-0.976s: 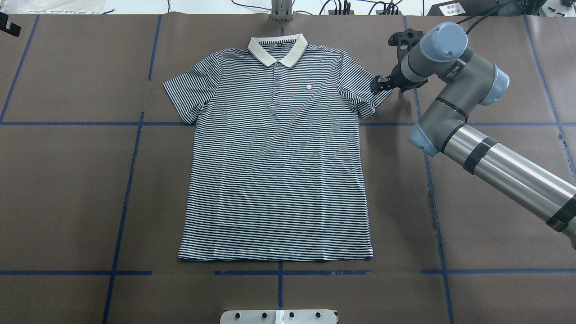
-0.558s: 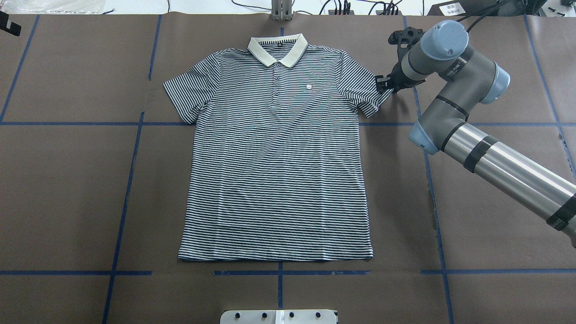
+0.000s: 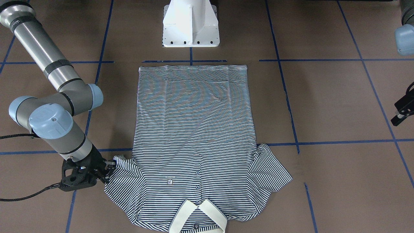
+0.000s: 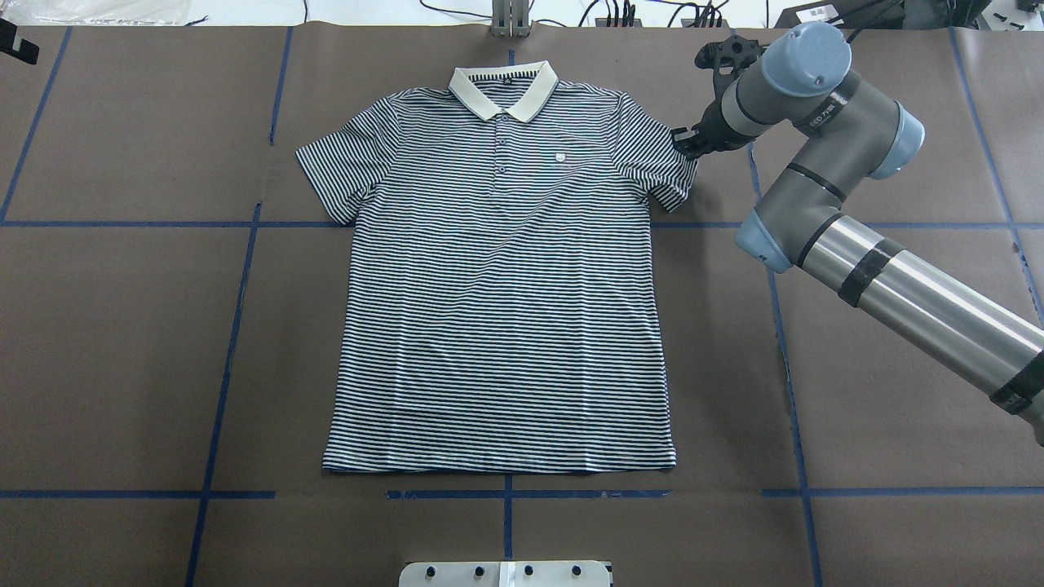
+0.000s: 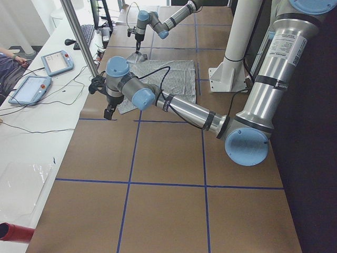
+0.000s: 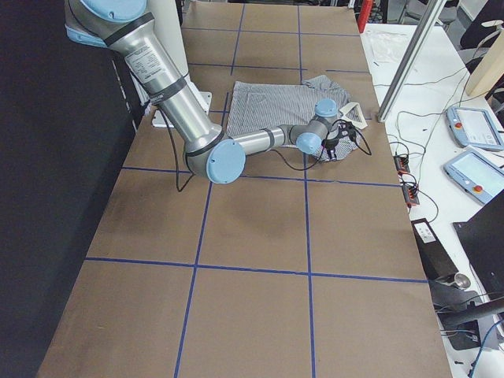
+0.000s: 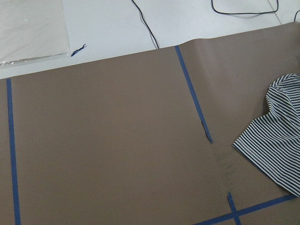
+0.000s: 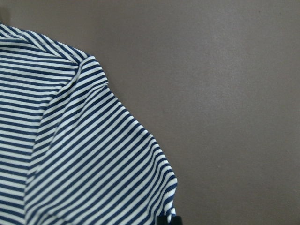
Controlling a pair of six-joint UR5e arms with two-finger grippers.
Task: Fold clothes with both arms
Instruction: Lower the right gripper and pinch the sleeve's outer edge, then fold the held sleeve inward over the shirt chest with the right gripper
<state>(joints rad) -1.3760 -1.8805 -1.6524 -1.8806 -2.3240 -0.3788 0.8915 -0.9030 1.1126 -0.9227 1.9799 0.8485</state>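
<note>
We see the shirt spread flat, front up, in the middle of the worktop, its collar at the far edge from the robot. The right claw is down at the outer corner of the sleeve on its side and touches the cloth. A fingertip sits at the striped hem, and the claw pinches it. The left claw hangs well apart from the other sleeve, and we cannot tell how far open it is.
</note>
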